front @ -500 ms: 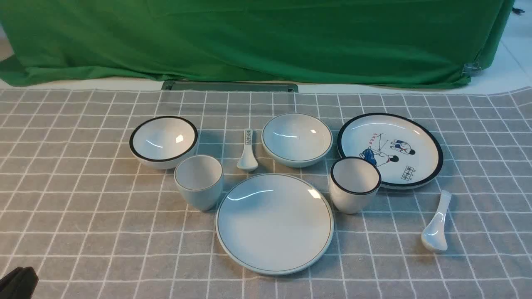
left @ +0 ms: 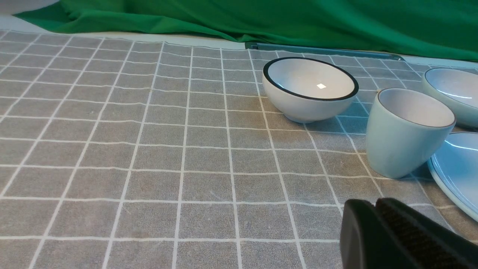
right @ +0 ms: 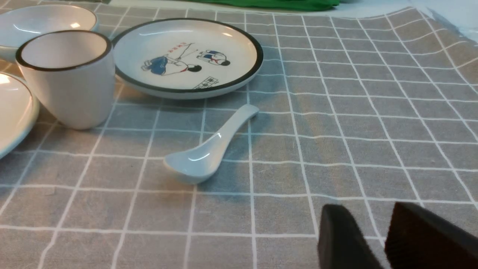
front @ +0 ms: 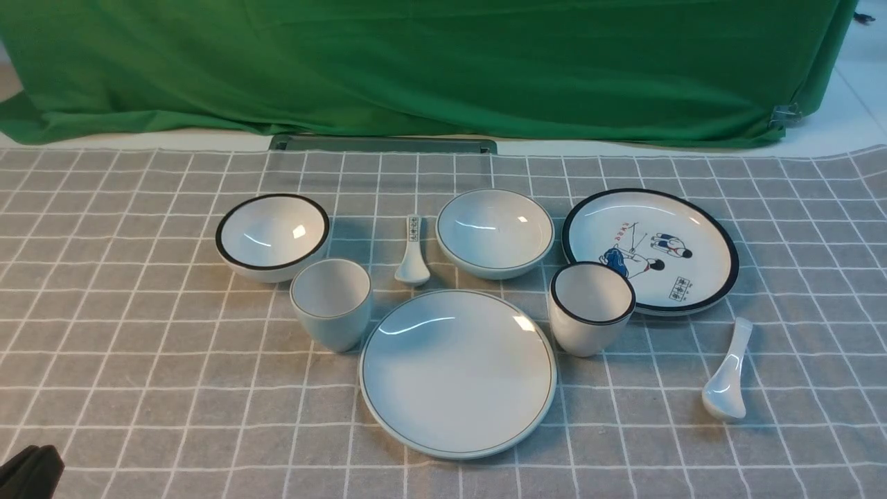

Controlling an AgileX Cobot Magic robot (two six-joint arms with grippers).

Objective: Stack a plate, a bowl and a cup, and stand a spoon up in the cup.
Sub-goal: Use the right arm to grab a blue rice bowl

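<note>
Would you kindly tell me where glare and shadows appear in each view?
Front view: curved glare streaks on the large round pale bluish-white ceramic plate. Left wrist view: a small square highlight inside the deep white black-rimmed ceramic bowl. Right wrist view: the plain glossy white ceramic spoon glints and casts a soft shadow on the grey checked cloth.

Item one, our left gripper (left: 375, 204): jaws pressed flat together, pads meeting, held low and tilted. In the front view we see only its dark tip at the near left corner.

Item two, our right gripper (right: 369, 218): jaws parted with a clear gap, gripping nothing, held low.
</note>
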